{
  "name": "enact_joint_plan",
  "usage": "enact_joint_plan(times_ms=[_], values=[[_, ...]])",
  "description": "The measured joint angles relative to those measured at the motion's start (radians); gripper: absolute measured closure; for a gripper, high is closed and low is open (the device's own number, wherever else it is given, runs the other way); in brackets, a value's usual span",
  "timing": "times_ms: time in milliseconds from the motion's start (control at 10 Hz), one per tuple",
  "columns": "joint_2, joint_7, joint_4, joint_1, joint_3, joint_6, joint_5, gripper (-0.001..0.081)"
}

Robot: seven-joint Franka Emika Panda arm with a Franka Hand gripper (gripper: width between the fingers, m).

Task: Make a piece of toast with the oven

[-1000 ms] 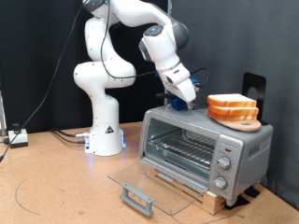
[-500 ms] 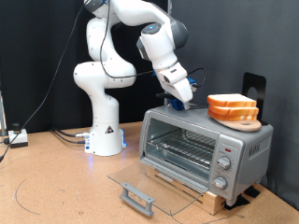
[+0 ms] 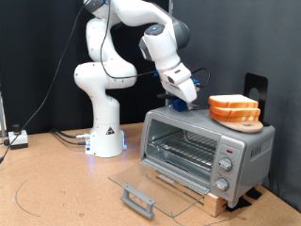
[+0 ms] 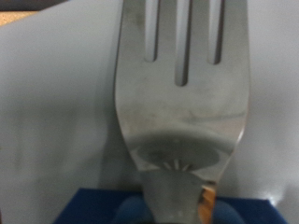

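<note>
The silver-grey oven (image 3: 246,144) stands on a wooden board, its glass door (image 3: 150,179) dropped open and its wire rack (image 3: 183,148) bare. Three bread slices (image 3: 234,104) lie stacked on a round wooden board on the oven's top, towards the exterior view's right. My gripper (image 3: 185,98) hangs over the top's left end, left of the slices and apart from them, open at a blue-handled metal fork. The wrist view is filled by the fork's head (image 4: 182,93) over the grey oven top (image 4: 56,112). My fingers do not show there.
The door's grey bar handle (image 3: 138,200) sticks out over the brown table in front of the oven. The robot's white base (image 3: 105,132) stands behind at the left. A black stand (image 3: 254,89) rises behind the slices. Two knobs (image 3: 225,167) sit on the oven's right front.
</note>
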Motion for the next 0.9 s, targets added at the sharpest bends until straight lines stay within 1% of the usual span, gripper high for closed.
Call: enact_joint_plan(times_ms=[200, 300, 500, 600, 700, 800, 900], values=[[-0.015, 0.048, -0.004, -0.003, 0.039, 0.021, 0.000, -0.0001], [-0.020, 0.068, -0.004, -0.003, 0.051, 0.023, 0.000, -0.0001], [-0.023, 0.077, -0.004, -0.008, 0.052, 0.023, 0.000, -0.0001], [-0.023, 0.077, -0.004, -0.018, 0.048, 0.023, -0.004, 0.0090], [-0.023, 0.076, -0.003, -0.030, 0.041, 0.023, -0.011, 0.0090], [-0.023, 0.074, -0.002, -0.041, 0.035, 0.023, -0.017, 0.0272], [-0.023, 0.070, -0.001, -0.048, 0.028, 0.022, -0.023, 0.0407]])
